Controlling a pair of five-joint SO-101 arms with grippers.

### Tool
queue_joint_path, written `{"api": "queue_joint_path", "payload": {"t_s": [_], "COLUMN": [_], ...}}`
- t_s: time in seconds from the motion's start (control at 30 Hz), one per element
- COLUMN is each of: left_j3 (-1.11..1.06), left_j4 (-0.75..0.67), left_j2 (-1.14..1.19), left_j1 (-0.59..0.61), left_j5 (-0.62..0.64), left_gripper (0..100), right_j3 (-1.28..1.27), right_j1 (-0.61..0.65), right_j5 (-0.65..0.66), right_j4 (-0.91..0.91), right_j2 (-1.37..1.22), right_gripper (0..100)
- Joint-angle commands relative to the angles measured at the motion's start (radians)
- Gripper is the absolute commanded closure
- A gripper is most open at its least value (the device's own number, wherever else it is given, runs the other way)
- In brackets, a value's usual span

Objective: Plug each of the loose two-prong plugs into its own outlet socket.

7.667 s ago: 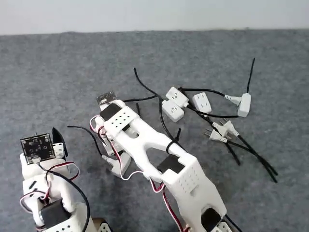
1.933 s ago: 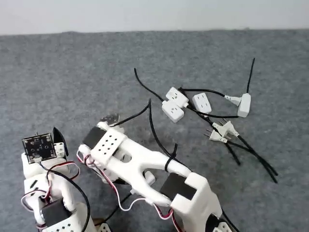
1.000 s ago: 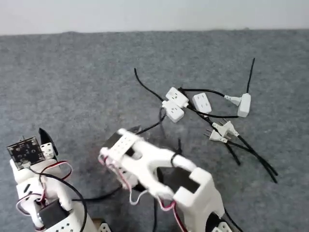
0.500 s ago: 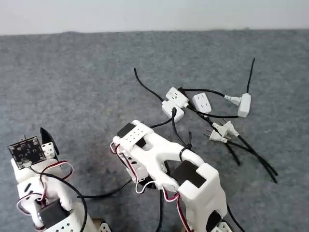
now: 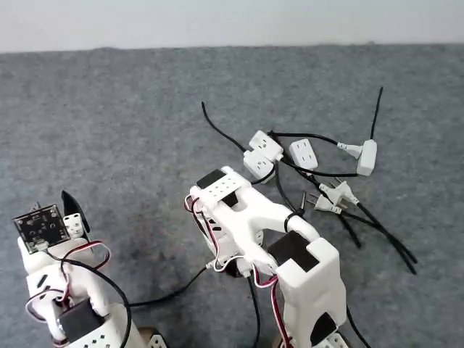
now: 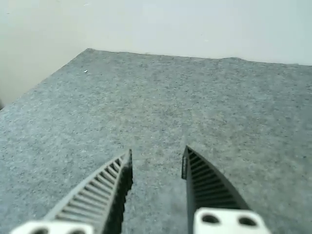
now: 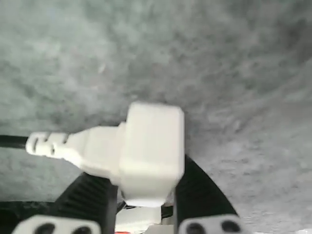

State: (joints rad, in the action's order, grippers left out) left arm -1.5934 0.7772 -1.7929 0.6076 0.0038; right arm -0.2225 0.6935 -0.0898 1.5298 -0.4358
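My right gripper (image 7: 146,183) is shut on a boxy white outlet block with a ribbed plug in its side, held close over the grey carpet. In the high view the right arm (image 5: 250,217) is folded back over it, and the plug's black cord (image 5: 170,290) trails left across the carpet. Three white outlet blocks (image 5: 262,145) cluster just beyond the arm. Two loose two-prong plugs (image 5: 330,199) lie to their right. My left gripper (image 6: 158,153) stands open with nothing between its fingers, above bare carpet at the near left (image 5: 72,210).
Another white block (image 5: 367,157) with a plug in its side lies at the far right. Black cords (image 5: 377,228) cross around the outlets and run off to the right. The carpet's left half is bare up to the pale wall (image 5: 217,22).
The right arm has swung from the left towards the outlets and folded back towards its base, dragging the black cord with it. The left arm shifted slightly left, then stayed put.
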Motion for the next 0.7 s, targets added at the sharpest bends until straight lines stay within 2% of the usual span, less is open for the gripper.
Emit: {"api": "queue_joint_path", "payload": {"t_s": [0.0,0.2,0.3,0.47,0.67], "left_j3": [0.002,0.001,0.001,0.001,0.001], "left_j4": [-0.029,-0.029,-0.029,-0.029,-0.028], "left_j2": [0.000,0.000,0.000,0.000,0.000], "left_j1": [-0.006,-0.006,-0.006,-0.006,-0.006], "left_j5": [0.008,0.006,0.006,0.006,0.006], "left_gripper": [83,83,83,83,83], "right_j3": [0.046,0.252,0.302,0.356,0.381], "right_j1": [-0.024,-0.036,-0.093,-0.277,-0.549], "right_j5": [0.038,0.137,0.216,0.425,0.543], "right_j4": [0.027,0.265,0.269,0.263,0.165], "right_j2": [0.050,0.291,0.418,0.558,0.621], "right_gripper": [99.1,99.1,99.1,99.1,99.1]}}
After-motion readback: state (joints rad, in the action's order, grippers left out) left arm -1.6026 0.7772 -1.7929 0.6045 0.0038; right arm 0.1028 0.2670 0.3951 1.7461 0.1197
